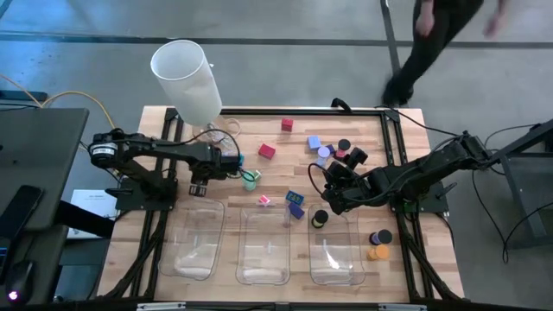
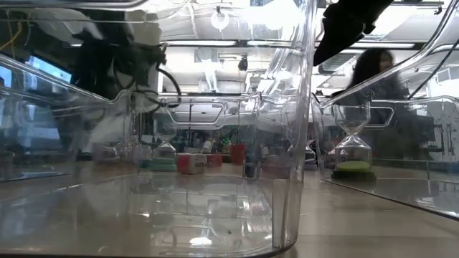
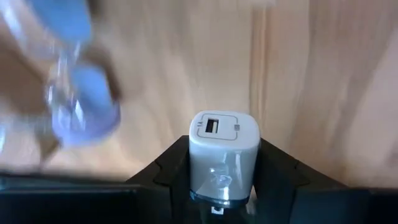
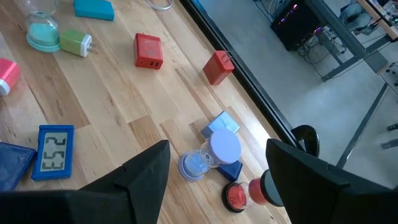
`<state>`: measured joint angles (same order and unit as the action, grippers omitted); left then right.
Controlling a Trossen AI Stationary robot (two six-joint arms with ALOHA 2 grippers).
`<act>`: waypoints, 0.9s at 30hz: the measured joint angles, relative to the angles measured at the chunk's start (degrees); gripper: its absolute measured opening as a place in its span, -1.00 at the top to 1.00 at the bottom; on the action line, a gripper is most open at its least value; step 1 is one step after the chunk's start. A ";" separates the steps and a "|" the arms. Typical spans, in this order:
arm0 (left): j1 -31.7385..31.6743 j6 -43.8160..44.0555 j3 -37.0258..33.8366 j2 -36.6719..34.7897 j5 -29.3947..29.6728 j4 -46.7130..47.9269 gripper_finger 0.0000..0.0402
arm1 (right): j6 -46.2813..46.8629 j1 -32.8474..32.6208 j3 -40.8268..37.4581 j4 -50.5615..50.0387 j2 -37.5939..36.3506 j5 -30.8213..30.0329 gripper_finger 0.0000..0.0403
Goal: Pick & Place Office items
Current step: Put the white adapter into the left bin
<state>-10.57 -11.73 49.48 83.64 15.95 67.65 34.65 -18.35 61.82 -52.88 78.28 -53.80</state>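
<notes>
Office items lie scattered over the pale, grained wooden table (image 1: pixel 397 138), mostly in the centre and right of the high view. At far left of that view, my left gripper (image 1: pixel 226 161) sits clenched on a small white charger (image 3: pixel 222 152), a glossy rounded block with a USB slot in its face; in my left wrist view it stands wedged between my two dark fingers (image 3: pixel 171 165). Just right of that gripper rests a little green piece (image 1: pixel 251 181). Above it, in the upper left of the high view, a tall white cylinder (image 1: pixel 187 79) stands smooth and matte. Further right are two red cubes (image 1: pixel 267 151), one near the table's top edge, then a pink piece (image 1: pixel 264 200) and a flat blue digital clock (image 4: pixel 56 150). Three clear, shiny plastic trays (image 1: pixel 263 250) line the bottom edge. My right gripper (image 1: pixel 330 192), right of centre, hangs with its fingers apart, grasping nothing, above a small blue-capped hourglass (image 4: pixel 214 155). At lower right sit round black and orange caps (image 1: pixel 378 244).
</notes>
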 joint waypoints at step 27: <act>33.18 32.44 15.48 -7.93 3.84 20.45 0.37 | -1.79 0.26 0.00 1.60 0.00 -0.68 -0.27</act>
<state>22.61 20.71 64.96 75.70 19.79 88.10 32.86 -18.08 61.82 -51.28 78.28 -54.48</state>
